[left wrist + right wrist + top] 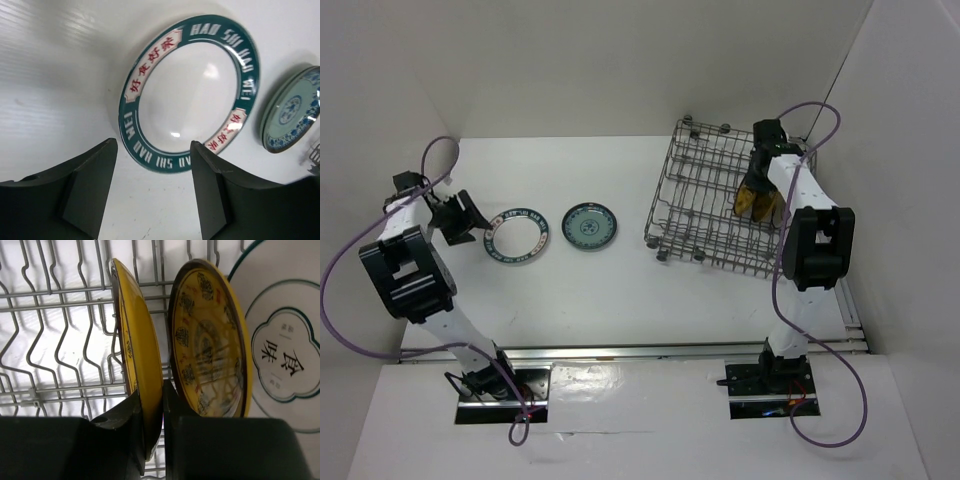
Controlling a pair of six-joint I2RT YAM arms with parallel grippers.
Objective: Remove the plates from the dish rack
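The grey wire dish rack (700, 190) stands at the right. My right gripper (760, 196) reaches down into it. In the right wrist view the right gripper (150, 390) is shut on the rim of an upright yellow plate (137, 350). A second yellow plate (210, 340) stands right beside it, then a white plate with dark teal lines (285, 340). A white plate with a dark teal rim (517, 234) and a teal patterned plate (589, 225) lie flat on the table. My left gripper (470, 215) is open and empty just left of the teal-rimmed plate (192, 90).
White walls enclose the table; the right wall runs close beside the rack. A metal rail (640, 350) lines the near edge. Purple cables loop off both arms. The rack's wires (60, 345) crowd round the held plate.
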